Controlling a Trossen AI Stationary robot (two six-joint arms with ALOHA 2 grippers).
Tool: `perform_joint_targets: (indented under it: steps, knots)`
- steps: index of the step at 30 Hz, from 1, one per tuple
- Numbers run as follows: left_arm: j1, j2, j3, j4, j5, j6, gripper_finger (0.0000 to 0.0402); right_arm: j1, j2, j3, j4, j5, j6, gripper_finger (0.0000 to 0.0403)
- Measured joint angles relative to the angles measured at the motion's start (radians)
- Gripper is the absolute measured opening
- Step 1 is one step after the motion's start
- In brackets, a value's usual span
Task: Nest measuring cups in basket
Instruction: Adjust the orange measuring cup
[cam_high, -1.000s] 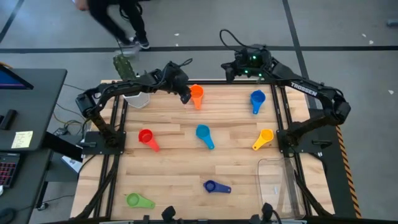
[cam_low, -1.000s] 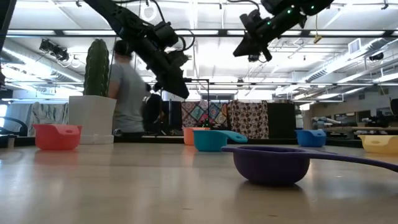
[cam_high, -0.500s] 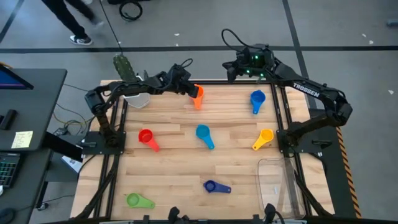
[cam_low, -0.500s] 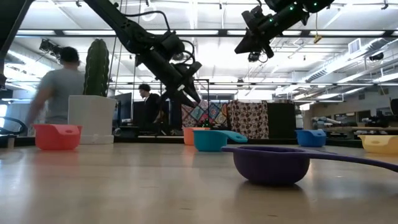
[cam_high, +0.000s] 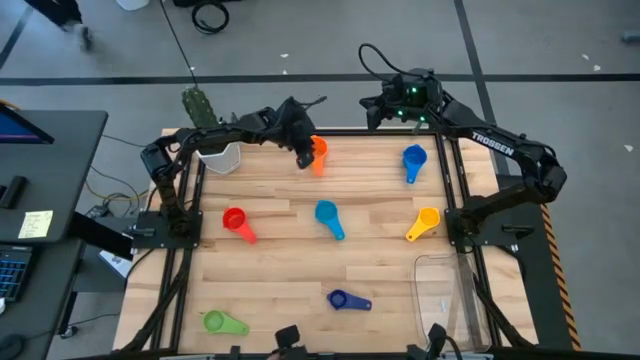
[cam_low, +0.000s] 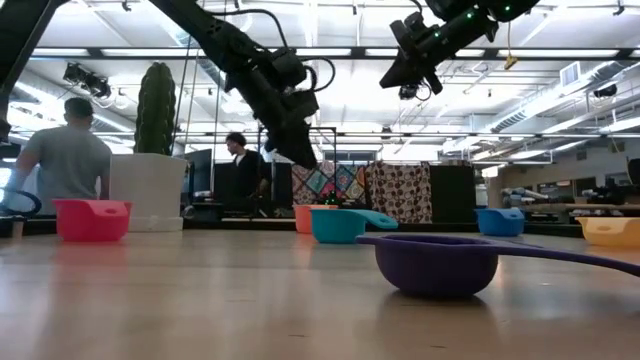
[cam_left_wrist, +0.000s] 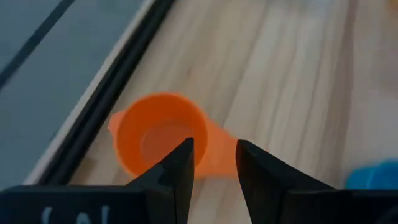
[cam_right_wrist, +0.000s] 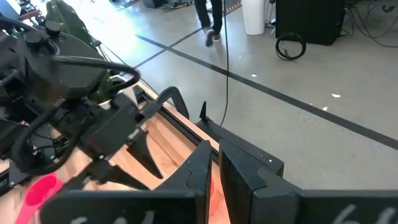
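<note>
The orange measuring cup (cam_high: 317, 152) stands on the table near the far edge, its handle (cam_left_wrist: 217, 155) pointing toward the near side. My left gripper (cam_high: 303, 160) hangs open just above it (cam_low: 303, 158). In the left wrist view its fingertips (cam_left_wrist: 214, 165) stand over the cup's rim and handle root without touching. My right gripper (cam_high: 370, 108) is shut and empty, high over the far edge (cam_low: 398, 78). Blue (cam_high: 413, 158), light blue (cam_high: 327, 215), red (cam_high: 234, 220), yellow (cam_high: 425, 222), dark blue (cam_high: 340, 298) and green (cam_high: 215, 321) cups lie spread on the table. The clear basket (cam_high: 445, 290) stands near right.
A white pot (cam_high: 218, 155) with a cactus (cam_high: 197, 105) stands at the far left corner, close behind my left arm. People move about in the room beyond the table (cam_low: 70, 150). Bare wood lies between the scattered cups.
My left gripper has edged toward the orange cup and sunk a little, its wrist rolling, and its fingers have spread wider. My right arm has kept still. A person has walked past behind the table.
</note>
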Motion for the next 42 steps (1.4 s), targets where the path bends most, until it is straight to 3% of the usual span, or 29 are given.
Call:
perform_joint_targets:
  steps: [7,14,26,38,42]
  knots:
    - [-0.019,0.0,0.002,-0.099,-0.038,0.396,0.0124,-0.001,0.0,0.0,0.0,0.0,-0.019,0.0036]
    - [-0.04,0.014,-0.006,-0.082,-0.074,0.623,0.0124,-0.001,0.0,0.0,0.0,0.0,-0.063,0.0036]
    - [-0.039,0.102,-0.007,-0.071,-0.157,0.825,0.0124,-0.007,0.0,0.0,0.007,0.0,-0.071,0.0036]
    - [-0.046,0.137,-0.007,-0.006,-0.284,0.85,0.0123,-0.007,0.0,0.0,0.008,0.0,-0.071,0.0036]
    - [-0.053,0.136,0.007,0.005,-0.312,0.945,0.0119,-0.007,0.0,0.0,0.007,0.0,-0.071,0.0036]
